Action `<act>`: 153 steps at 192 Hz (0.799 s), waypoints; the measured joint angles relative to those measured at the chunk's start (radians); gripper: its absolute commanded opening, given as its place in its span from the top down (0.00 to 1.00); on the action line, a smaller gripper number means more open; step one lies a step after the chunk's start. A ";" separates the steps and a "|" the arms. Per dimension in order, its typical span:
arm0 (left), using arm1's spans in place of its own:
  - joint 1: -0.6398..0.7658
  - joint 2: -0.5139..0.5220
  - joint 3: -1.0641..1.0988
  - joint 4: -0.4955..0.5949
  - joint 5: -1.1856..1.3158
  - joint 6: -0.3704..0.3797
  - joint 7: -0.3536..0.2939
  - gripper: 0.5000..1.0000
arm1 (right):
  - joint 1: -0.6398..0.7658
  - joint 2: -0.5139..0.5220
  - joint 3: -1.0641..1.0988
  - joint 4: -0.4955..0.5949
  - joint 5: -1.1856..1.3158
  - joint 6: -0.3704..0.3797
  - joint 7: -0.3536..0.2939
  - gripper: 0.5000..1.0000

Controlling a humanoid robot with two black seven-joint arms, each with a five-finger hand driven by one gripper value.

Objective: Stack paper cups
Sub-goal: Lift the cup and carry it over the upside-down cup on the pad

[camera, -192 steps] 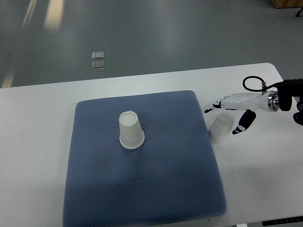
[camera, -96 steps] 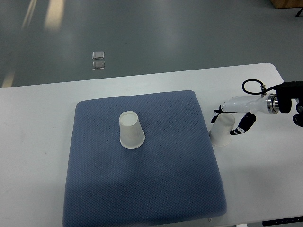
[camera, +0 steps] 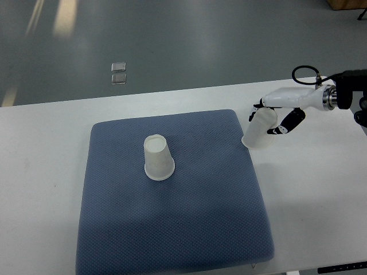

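You are looking down on a white table (camera: 51, 172) set against a grey floor, with a blue padded mat (camera: 172, 223) spread over its middle.

Your right hand (camera: 275, 117) comes in from the right edge on a white forearm and is clenched round a paper cup: dark fingertips (camera: 254, 113) sit against the cup's far side and a second black-tipped digit presses the near side. The held cup (camera: 258, 130) is tilted, its closed base up toward the hand and its open rim pointing down and left. It appears clear of the table, hanging just over the mat's right edge near the far right corner. The left hand is not in view.

Further out, the target cup (camera: 158, 158) stands upside down on the mat, base up and wide rim on the fabric, well to the left of the held cup and a little nearer you.

By my reading you are in the carry step: the pick looks done and the stacking is not yet made. The next move calls for taking the cup leftward across the mat, levelling it so its rim faces straight down, centring it above the standing cup's base, then lowering it over that cup before you let go. Watch the tilt; an angled rim could catch the target and tip it.
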 measured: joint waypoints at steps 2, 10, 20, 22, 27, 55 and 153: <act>0.000 0.000 0.000 0.000 0.000 0.000 0.000 0.00 | 0.012 0.000 0.000 0.001 0.006 0.005 0.000 1.00; 0.000 0.000 0.000 0.000 0.000 0.000 0.000 0.00 | 0.059 0.003 0.000 0.003 0.034 0.026 0.002 1.00; 0.000 0.000 0.000 0.000 0.000 0.000 0.000 0.00 | 0.117 0.006 0.001 0.007 0.067 0.054 0.003 1.00; 0.000 0.000 0.000 0.000 0.000 0.000 0.000 0.00 | 0.128 0.007 0.001 0.008 0.073 0.060 0.003 1.00; 0.000 0.000 0.000 0.000 0.000 0.000 0.000 0.00 | 0.157 0.009 0.001 0.012 0.089 0.074 0.003 1.00; 0.000 0.000 0.000 0.000 0.000 0.000 0.000 0.00 | 0.287 0.054 0.001 0.049 0.155 0.140 0.001 1.00; 0.000 0.000 0.000 0.000 0.000 0.000 0.000 0.00 | 0.325 0.313 0.007 0.059 0.222 0.188 -0.055 1.00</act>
